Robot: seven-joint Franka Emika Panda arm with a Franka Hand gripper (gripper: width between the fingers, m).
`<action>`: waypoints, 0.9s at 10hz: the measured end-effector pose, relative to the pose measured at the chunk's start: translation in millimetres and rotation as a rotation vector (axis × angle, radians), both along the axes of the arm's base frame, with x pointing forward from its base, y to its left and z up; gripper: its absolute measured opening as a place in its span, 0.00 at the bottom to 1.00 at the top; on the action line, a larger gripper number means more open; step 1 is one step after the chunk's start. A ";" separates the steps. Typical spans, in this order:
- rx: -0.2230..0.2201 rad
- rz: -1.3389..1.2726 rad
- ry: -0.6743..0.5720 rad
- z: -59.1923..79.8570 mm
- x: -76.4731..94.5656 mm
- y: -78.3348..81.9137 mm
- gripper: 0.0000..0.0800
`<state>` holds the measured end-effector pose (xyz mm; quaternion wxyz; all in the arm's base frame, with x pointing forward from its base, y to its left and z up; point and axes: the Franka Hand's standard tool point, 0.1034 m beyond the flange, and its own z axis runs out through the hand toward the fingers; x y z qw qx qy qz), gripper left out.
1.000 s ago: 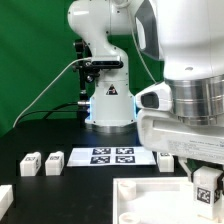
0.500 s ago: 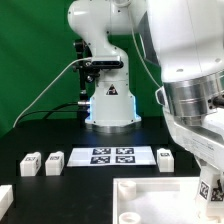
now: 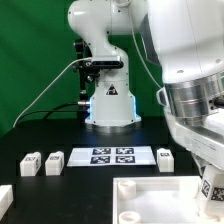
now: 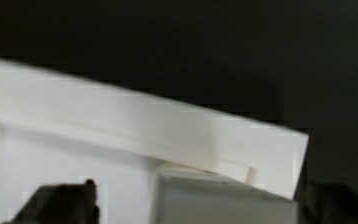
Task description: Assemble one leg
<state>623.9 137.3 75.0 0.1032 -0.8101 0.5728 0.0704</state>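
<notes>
Exterior view evenly lit and fairly sharp; wrist view dim, blurred, white slab (image 4: 149, 115) glaring, fingers (image 4: 64, 203) in shadow

No words can be read; a triangle sign (image 3: 110, 92) marks the arm's base (image 3: 110, 113), square tags (image 3: 101, 153) the marker board (image 3: 112, 161).

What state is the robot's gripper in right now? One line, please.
Gripper: partly open, whether it is moving cannot be told; a small white plastic cuboid leg with a black-and-white tag sits between its fingers, contact unclear.

White robot arm (image 3: 105, 60) on a black table (image 3: 90, 185). The marker board (image 3: 111, 155) shows 4 tags, with 1 leg (image 3: 165, 155) just beside it on each side.
</notes>
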 end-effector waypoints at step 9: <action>-0.082 1.183 -0.162 1.8 0.5 -11.1 0.81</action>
